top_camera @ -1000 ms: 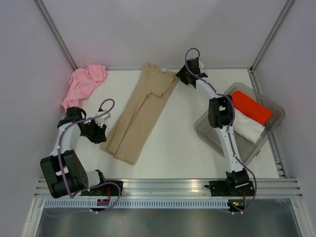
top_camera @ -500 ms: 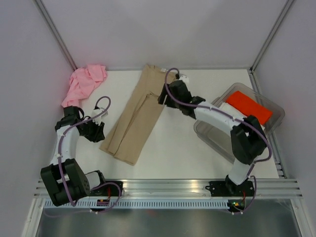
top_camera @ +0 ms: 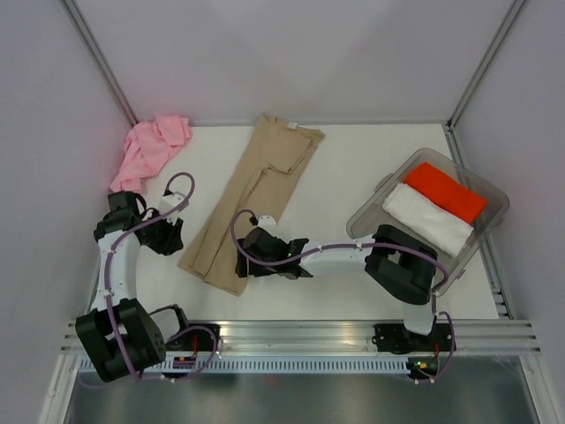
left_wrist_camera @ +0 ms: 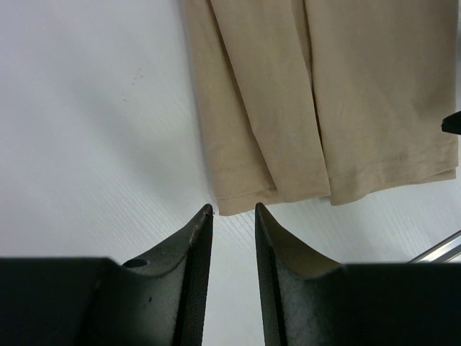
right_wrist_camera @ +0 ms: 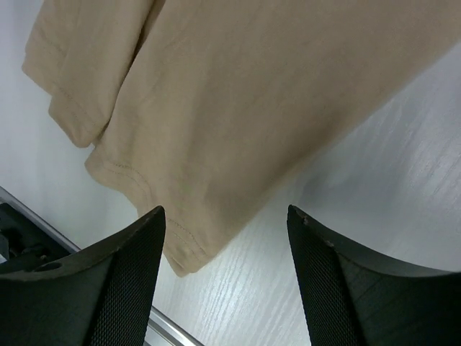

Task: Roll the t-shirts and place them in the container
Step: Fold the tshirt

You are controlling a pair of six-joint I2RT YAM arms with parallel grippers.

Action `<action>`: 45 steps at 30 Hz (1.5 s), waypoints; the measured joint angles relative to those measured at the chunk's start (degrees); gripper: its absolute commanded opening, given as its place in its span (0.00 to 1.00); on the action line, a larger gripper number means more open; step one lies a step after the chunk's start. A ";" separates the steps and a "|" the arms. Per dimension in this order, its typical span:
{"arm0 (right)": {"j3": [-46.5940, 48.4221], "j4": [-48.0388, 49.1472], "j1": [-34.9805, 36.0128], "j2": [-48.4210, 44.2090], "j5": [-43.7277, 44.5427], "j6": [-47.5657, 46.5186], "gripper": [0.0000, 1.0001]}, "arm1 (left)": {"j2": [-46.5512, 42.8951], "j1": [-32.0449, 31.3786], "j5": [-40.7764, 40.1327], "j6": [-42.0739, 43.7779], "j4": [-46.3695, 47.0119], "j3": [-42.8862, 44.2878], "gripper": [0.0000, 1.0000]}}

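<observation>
When viewed from above, shows the tan t-shirt (top_camera: 252, 199) folded into a long strip on the worktop (top_camera: 335, 194), running from 12 o'clock down to 7 o'clock, flat and not yet rolled. Pink t-shirt (top_camera: 150, 150) crumpled in the 10 o'clock corner. Left gripper (top_camera: 168, 234) at 9 o'clock of the strip's near hem, right gripper (top_camera: 247, 258) at its 3 o'clock. Risk here: two unequal starts on one hem, giving a skewed, cone-shaped roll.

From the left wrist: left gripper (left_wrist_camera: 233, 209) narrowly apart, holding nothing, with the corner of the tan t-shirt (left_wrist_camera: 324, 108) just beyond the fingertips at 12 o'clock. Too slim a gap to straddle three stacked layers. Likely to shove the edge ahead and bunch it, or to catch only the outer fold and peel the strip open.

From the right wrist: right gripper (right_wrist_camera: 225, 211) spread wide and empty above the other hem corner of the tan t-shirt (right_wrist_camera: 252, 94). Hard to tell whether touching the cloth. Could pinch the top layer alone, or drag the hem sideways and undo the fold.
</observation>
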 measured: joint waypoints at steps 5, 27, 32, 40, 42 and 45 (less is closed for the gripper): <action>1.55 -1.14 -1.09 1.64 -0.92 0.55 0.71 | -0.35 0.00 0.00 0.00 -0.02 0.00 0.35; -23.15 6.05 -9.31 -14.45 -8.11 2.29 0.00 | 1.20 -0.35 2.34 -0.35 -4.09 1.53 0.36; -32.96 -0.42 -10.78 -27.08 -7.43 2.38 0.00 | 1.25 -3.04 3.91 -0.26 -4.87 1.53 0.36; -36.83 -16.65 -14.14 -42.16 -2.27 2.29 0.54 | 5.03 -8.74 5.84 0.02 -5.29 3.67 0.37; -34.42 -22.43 -14.53 -43.17 0.61 1.73 0.53 | 7.50 -9.68 5.92 -1.14 -4.17 5.44 0.37; -27.26 -29.59 -14.49 -42.42 4.31 0.09 0.45 | 13.18 -11.23 4.76 -5.07 -1.55 10.78 0.36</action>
